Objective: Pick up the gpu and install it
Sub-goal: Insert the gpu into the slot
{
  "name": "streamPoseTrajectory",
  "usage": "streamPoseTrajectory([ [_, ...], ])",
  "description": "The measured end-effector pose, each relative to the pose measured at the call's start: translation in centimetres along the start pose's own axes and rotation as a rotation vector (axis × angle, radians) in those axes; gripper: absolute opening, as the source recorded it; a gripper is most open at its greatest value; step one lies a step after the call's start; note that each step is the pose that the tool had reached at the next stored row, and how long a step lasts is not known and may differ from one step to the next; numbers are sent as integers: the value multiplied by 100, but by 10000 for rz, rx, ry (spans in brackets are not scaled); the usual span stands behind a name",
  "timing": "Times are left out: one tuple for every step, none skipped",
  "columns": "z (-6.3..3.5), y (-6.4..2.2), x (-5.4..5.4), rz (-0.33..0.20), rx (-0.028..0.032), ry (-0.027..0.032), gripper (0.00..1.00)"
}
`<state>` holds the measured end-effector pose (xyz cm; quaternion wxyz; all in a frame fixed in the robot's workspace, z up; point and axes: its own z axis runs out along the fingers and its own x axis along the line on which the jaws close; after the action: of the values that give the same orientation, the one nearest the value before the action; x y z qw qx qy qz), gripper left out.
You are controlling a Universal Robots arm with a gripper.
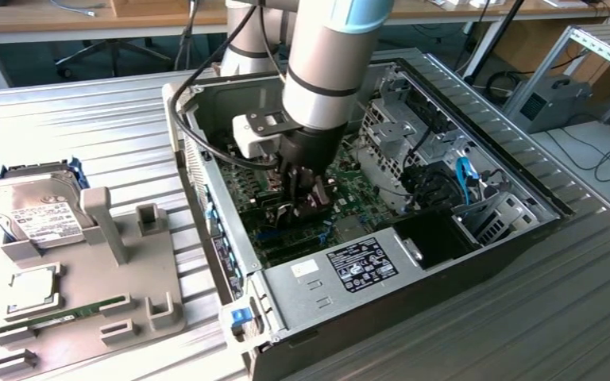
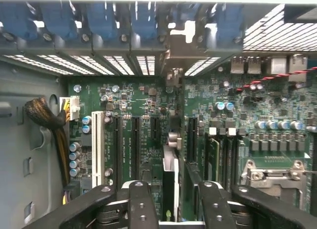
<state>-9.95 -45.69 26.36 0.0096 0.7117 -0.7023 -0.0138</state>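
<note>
My gripper (image 2: 173,202) hangs inside the open computer case (image 1: 517,230), its 2 fingers (image 2: 141,204) spread either side of the card (image 2: 169,184). The card stands on edge in a motherboard (image 2: 148,115) slot directly below, long axis running along the slots.

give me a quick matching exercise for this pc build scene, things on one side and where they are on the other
Things:
1. gpu
2. hard drive
3. memory stick
4. end effector

Places:
A. standing on its long edge in the grey holder tray
B. standing in a motherboard slot between the end effector's fingers
C. upright at the tray's far end
D. down inside the open computer case

Pairs: 1-B, 2-C, 3-A, 4-D
</note>
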Motion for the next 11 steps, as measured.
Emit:
streamPoseTrajectory([
  [-42,1,-17,-1,4,0,40],
  [-75,2,-34,0,9,2,40],
  [-129,3,-70,0,18,4,40],
  [-158,4,-91,0,20,8,40],
  [-190,5,-121,-1,24,12,40],
  [-217,5,-158,-1,27,14,40],
  [-234,6,-189,0,28,16,40],
  [-251,6,-223,0,28,20,40],
  [-264,6,-250,1,28,22,38],
  [-267,6,-262,0,29,22,32],
  [-268,5,-265,0,28,22,25],
])
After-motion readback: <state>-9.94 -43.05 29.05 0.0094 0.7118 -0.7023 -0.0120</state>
